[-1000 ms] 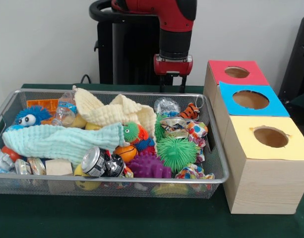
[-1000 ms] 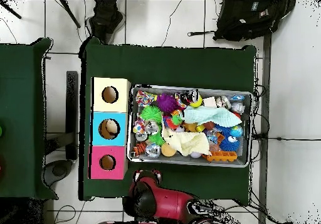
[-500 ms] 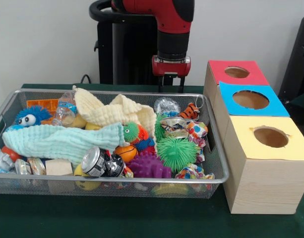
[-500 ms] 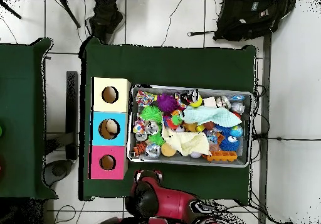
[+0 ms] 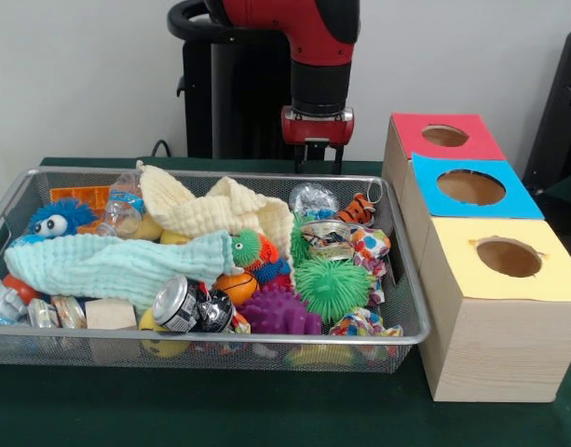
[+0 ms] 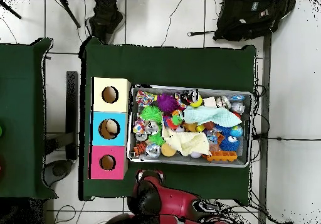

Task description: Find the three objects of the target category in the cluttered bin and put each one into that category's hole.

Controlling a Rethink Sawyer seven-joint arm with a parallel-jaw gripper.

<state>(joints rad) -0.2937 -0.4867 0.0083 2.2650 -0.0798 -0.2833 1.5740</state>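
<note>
While the wire bin (image 5: pixel 6 219) on the bench is crammed with toys and cloths, the gripper (image 5: pixel 317 160) hangs empty, fingers apart, behind its far edge, so sorting into the three-holed box (image 5: pixel 490 326) seems barely begun.

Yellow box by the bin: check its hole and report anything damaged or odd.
The yellow box has a hole with a ragged rim: the yellow paper around it is torn and uneven, worst at its left and right edges. The blue box and red box holes are cleanly cut. Nothing has spilled outside the wire bin.
</note>
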